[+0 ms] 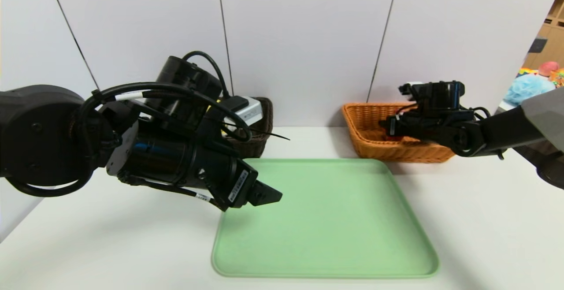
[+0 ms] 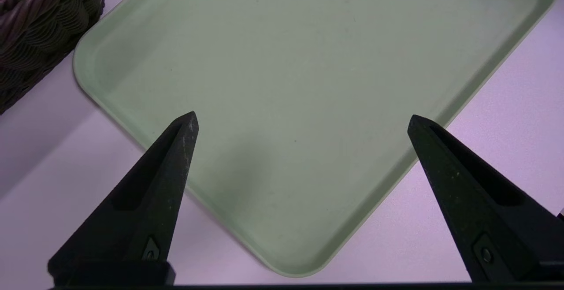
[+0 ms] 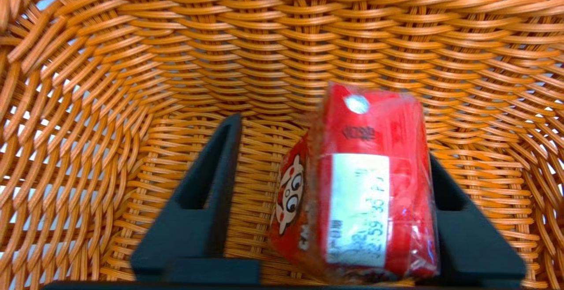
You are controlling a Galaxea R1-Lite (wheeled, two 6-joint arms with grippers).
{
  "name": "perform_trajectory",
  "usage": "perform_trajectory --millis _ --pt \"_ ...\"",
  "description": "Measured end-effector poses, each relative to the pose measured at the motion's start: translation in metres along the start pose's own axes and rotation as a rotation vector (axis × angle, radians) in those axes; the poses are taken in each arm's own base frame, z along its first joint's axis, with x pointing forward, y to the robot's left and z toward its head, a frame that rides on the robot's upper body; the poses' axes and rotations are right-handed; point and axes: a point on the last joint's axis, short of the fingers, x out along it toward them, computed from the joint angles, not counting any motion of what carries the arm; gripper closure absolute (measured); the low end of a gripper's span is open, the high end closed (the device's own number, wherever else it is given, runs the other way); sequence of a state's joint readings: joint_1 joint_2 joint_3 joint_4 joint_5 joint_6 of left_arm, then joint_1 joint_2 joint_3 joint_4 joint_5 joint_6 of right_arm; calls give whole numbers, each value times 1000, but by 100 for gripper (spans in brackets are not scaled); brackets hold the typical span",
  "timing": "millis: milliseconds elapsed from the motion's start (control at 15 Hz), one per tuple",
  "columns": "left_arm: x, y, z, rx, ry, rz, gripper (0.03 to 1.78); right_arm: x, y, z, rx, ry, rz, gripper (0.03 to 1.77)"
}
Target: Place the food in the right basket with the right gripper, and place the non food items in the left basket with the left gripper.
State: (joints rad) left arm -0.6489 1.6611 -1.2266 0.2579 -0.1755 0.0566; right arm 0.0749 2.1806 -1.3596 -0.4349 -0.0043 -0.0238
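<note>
Snack packet: I see a red wrapped snack packet [image 3: 357,184] with a cartoon face and a white label, down inside the orange basket [image 3: 88,105], which I take as my landmark.
Right gripper: my right gripper [image 3: 328,184] reaches into the orange basket; its fingers stand apart, one finger [image 3: 207,193] clear of the packet, the other just beside it and partly hidden, so I cannot tell if they touch.
Orange basket: it sits on the white table [image 1: 484,219] by the back wall.
Green tray: the green tray [image 1: 326,219] lies just in front of the orange basket, toward the middle of the table.
Left gripper: my left gripper [image 2: 302,120] hovers over the tray's edge farthest from the orange basket, fingers spread wide, holding nothing.
Dark basket: a dark brown basket [image 1: 257,135] stands well apart from the orange basket, across the tray's back edge.
</note>
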Motion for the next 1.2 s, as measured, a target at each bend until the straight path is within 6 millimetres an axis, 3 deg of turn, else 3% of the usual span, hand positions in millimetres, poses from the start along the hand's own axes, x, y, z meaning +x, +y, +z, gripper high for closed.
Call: perform_trajectory --millis 267,667,1200 --pt "-4 1 1 -1 -13 4 12 -15 0 15 0 -22 1 45" --pt "-20 -1 3 -2 -50 11 12 -65 -1 47 1 -58 1 26" --pt "-44 7 -5 -51 -81 58 12 -148 12 44 15 -77 61 15"
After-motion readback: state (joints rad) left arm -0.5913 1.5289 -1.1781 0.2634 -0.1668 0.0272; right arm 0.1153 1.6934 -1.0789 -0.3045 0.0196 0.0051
